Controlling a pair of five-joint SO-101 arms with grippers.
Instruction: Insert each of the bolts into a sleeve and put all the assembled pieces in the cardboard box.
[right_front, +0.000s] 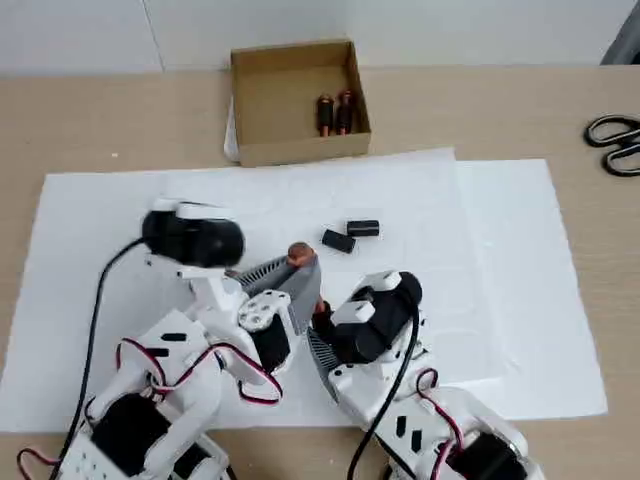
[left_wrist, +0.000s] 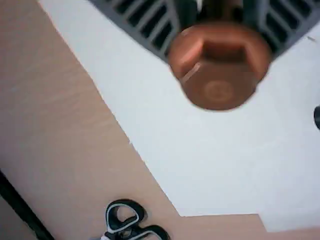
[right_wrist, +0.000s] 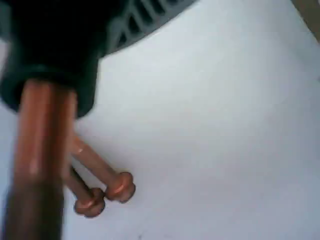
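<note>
Your left gripper (right_front: 296, 274) sits over the near half of the white sheet (right_front: 500, 300), its grey jaws clamped on a copper bolt (left_wrist: 218, 65). The hex head faces straight at your left wrist camera. At the far edge of the sheet, on the bare worktop (right_front: 110, 120), stands the cardboard box (right_front: 262, 100), open on top, with two assembled pieces (right_front: 335, 113) lying side by side against its right wall. Just right of your left gripper and a little nearer you is your right gripper (right_front: 322, 328), jaws closed on a black sleeve (right_wrist: 50, 47). From your right wrist camera the bolt's shank meets the end of that sleeve and appears to run into it, but you cannot tell how deep it goes. The same camera shows two spare bolts (right_wrist: 106, 195) lying flat on the sheet, heads together and shanks almost touching. Beyond the grippers, near the middle of the sheet, two loose sleeves (right_front: 350, 235) lie just beside each other — one angled, one roughly level with the sheet's far edge. Off at the right edge of the worktop, well apart from everything, rests a pair of scissors (right_front: 615, 142), handles towards the sheet.
</note>
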